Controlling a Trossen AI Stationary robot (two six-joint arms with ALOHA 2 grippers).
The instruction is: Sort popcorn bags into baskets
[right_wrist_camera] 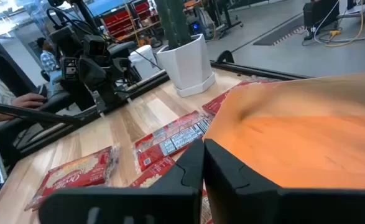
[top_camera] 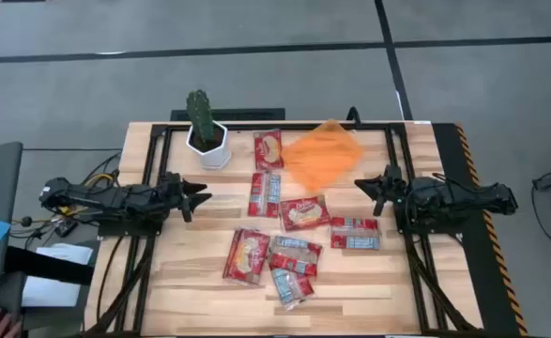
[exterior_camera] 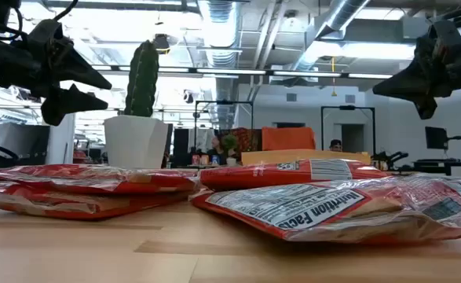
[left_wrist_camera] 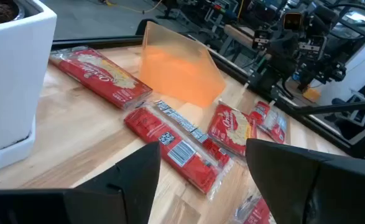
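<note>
Popcorn bags [top_camera: 284, 235]: strewn mid-worktop [top_camera: 191, 282]. Orange cloth [top_camera: 322, 155]: far edge. Left pincer [top_camera: 200, 198]: spread, left edge. Right pincer [top_camera: 364, 185]: pressed together, right edge.

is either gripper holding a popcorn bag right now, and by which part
No, nothing is held. The left gripper is open and the right gripper shut, both empty above the table.

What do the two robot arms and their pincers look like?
Both arms are dark, nearly black, built of chunky jointed segments. The left pincer and the right pincer each end in two pointed, wedge-shaped fingers. Thin cables trail from the base of the left arm.
</note>
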